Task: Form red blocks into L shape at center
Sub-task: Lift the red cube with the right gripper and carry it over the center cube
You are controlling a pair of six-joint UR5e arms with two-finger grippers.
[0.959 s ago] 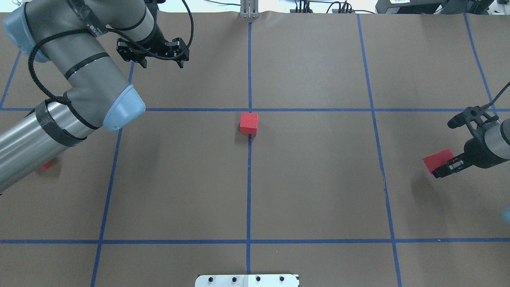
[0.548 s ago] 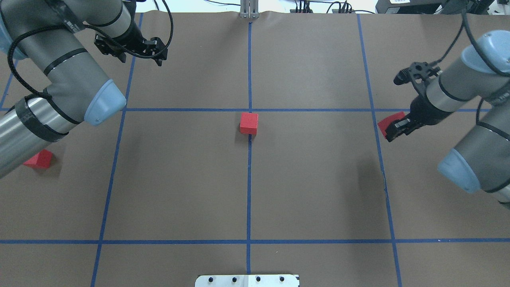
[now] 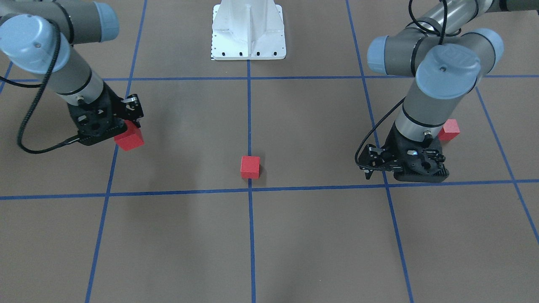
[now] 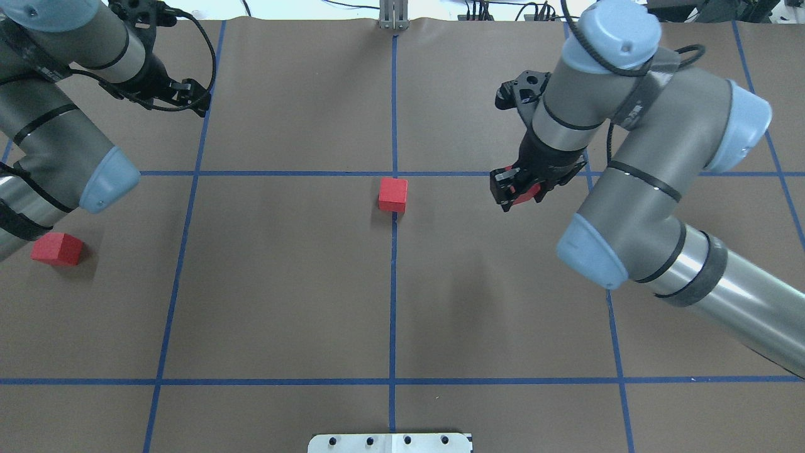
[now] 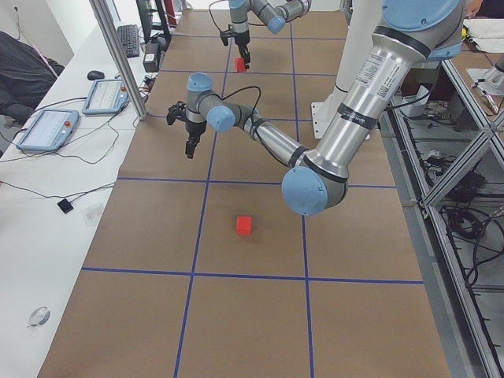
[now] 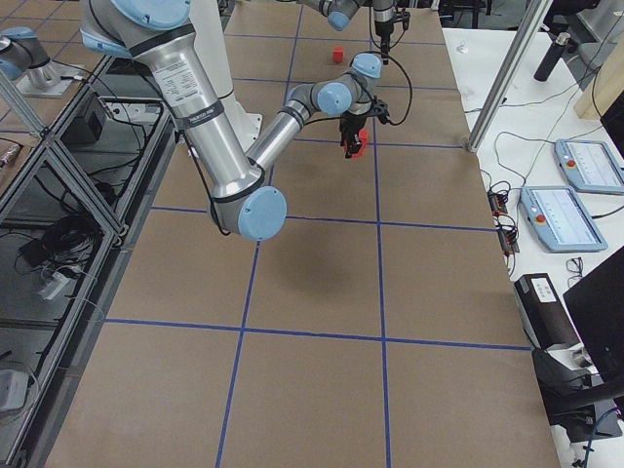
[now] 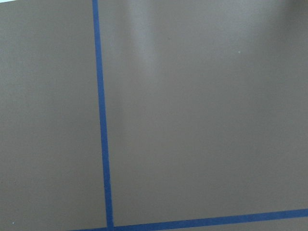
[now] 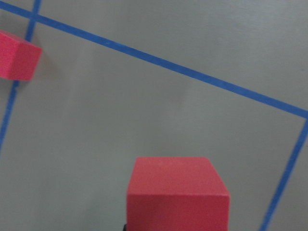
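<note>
Red block (image 3: 129, 139), clamped in right gripper (image 4: 521, 191)

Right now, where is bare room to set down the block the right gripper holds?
Bare paper all around the center block, up to the right gripper and held block. Nowhere crowded; third block sits far left.

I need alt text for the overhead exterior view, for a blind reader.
The right gripper holds a red block in its jaws above a brown gridded table, right of a second red block at the centre. A third red block lies far left.
</note>
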